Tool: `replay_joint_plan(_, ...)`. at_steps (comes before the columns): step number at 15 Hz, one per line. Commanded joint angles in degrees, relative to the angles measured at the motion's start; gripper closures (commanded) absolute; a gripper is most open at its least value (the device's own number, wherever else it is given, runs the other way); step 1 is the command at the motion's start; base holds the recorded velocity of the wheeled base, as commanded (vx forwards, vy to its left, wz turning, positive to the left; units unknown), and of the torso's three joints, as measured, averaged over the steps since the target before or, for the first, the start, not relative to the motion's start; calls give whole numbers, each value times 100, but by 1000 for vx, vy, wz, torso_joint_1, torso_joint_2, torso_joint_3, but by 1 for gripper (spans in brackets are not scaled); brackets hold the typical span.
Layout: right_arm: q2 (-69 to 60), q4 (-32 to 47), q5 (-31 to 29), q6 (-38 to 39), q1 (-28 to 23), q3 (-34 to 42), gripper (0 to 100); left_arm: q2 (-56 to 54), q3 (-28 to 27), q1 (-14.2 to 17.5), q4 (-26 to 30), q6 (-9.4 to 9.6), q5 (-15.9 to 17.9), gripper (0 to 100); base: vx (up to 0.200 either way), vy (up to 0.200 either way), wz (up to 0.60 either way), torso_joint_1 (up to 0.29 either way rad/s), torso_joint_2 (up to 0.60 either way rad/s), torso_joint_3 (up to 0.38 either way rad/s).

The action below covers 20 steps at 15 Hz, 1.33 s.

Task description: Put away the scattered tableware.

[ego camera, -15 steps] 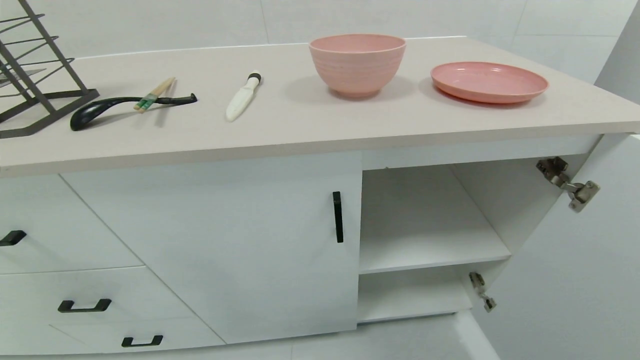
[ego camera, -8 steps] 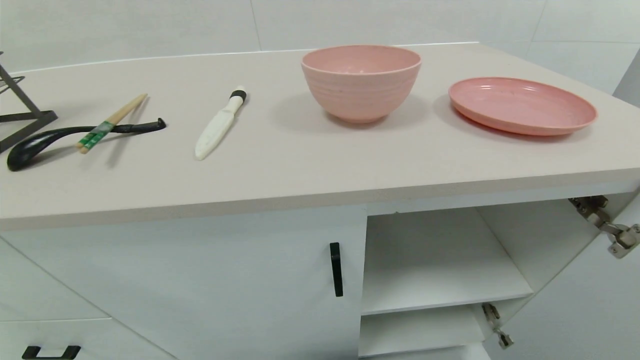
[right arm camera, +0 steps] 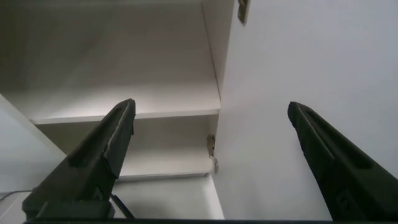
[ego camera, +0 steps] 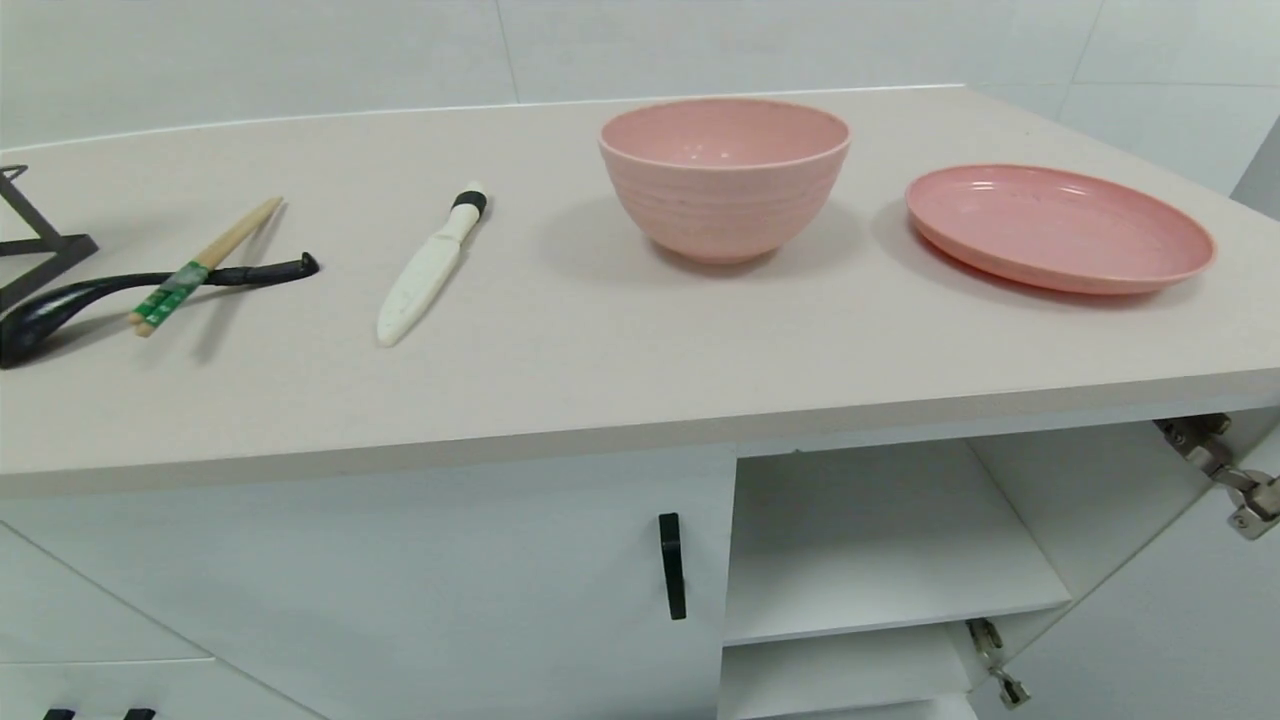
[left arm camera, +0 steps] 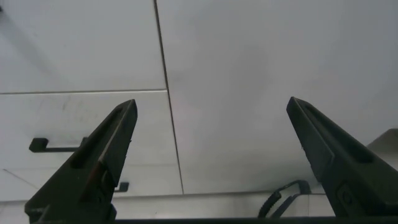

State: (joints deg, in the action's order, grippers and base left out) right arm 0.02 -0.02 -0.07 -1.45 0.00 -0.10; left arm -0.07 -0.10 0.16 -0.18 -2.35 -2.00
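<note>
scattered tableware is seen on the tabletop [ego camera: 600, 350], with both grippers spread open and empty.

a pink bowl [ego camera: 724, 180] is stood upright near the back of the tabletop; a pink plate [ego camera: 1058, 228] is laid just to the right of the bowl, apart from it. a white knife [ego camera: 428, 268] is laid to the left of the bowl, and farther left of the bowl a pair of chopsticks [ego camera: 200, 266] is crossed over a black spoon [ego camera: 150, 285]. below and to the right of the bowl, a cabinet is stood open with its shelf [ego camera: 880, 560] bare. the left gripper [left arm camera: 210, 106] is faced toward drawer fronts, its fingers [left arm camera: 112, 149] held wide apart with nothing grasped; the right gripper [right arm camera: 210, 106] is faced toward the open shelves, its fingers [right arm camera: 106, 149] likewise released.
</note>
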Motion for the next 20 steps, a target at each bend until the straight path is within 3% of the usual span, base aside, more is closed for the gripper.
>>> replay_joint_plan(1,-2,2,-1,-4,0,1,0,7,1,11,1,-2,-2,0,0,0,0,232,-32,-110)
replay_joint_plan(14,-2,2,-1,-4,0,1,0,7,1,2,1,7,-2,0,0,0,0,201,-478,-209)
replay_joint_plan(20,-2,2,-1,-13,0,1,0,7,1,2,1,24,7,0,0,0,0,341,-494,-238)
